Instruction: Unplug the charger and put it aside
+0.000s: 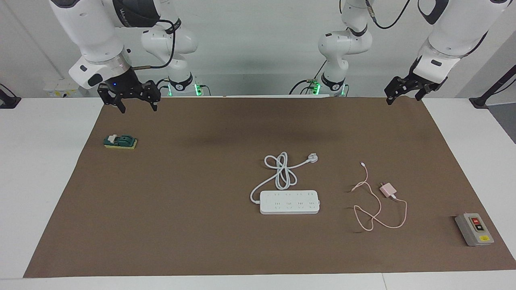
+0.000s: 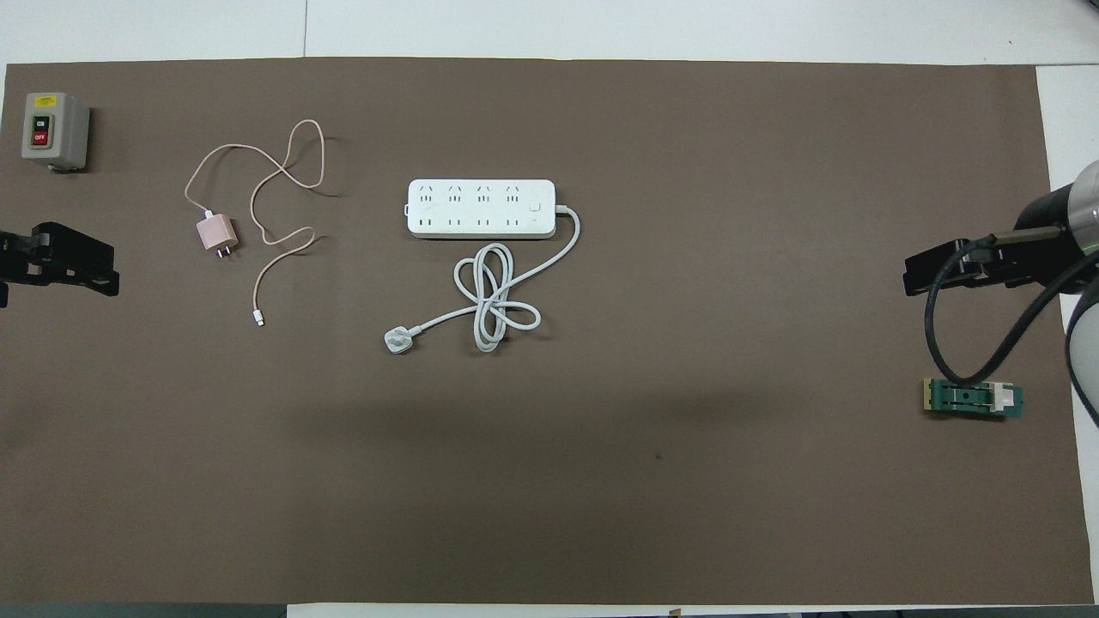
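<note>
Charger [image 1: 388, 189]: unplugged, flat on mat [image 1: 201, 241], beside strip [image 1: 289, 201] toward left arm's end, apart from it, cable looped alongside | Left gripper [image 1: 403, 93]: raised over mat corner, fingers apart, empty | Right gripper [image 1: 137, 104]: raised over mat edge, fingers apart, empty | Switch box [image 1: 474, 229]: mat corner

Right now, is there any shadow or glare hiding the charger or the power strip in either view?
Facing view: a soft dark shadow band lies on the brown mat nearer the robots than the power strip; the charger is evenly lit. Overhead view: the same broad shadow, no glare on either.
</note>
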Tool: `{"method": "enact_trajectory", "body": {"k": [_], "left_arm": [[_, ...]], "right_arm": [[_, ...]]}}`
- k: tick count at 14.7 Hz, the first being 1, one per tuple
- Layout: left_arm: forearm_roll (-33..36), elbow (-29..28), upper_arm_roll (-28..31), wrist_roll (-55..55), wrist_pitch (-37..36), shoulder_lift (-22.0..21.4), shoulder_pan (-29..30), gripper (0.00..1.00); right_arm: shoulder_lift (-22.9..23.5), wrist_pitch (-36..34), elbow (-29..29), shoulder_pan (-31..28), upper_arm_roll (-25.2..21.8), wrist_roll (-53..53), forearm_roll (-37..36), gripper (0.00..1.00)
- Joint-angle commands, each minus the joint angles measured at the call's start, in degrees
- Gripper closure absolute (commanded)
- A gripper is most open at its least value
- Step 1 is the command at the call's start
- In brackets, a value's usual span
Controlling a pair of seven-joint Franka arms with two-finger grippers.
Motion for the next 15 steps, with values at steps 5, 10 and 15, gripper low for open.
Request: {"method": "enact_trajectory", "body": {"k": [5,10,15], "left_arm": [[-0.6,-0.6,2.2,0.4,0.9,-1.1,-3.4,0.0],[-0.5,-1.1,2.2,0.3,2.1,-1.4,-3.1,0.0],[-0.5,-1.2,2.2,0.4,2.4,-1.4,-2.9,0.0]], "right_arm": [[-1.1,0.2,-1.1,-0.7,0.5,0.9,0.9,0.0],[-1.1,0.2,-1.2,-0.7,0.5,0.9,0.9,0.0],[-1.2,0.2,-1.3,-0.7,0.5,0.9,0.9,0.0]]}}
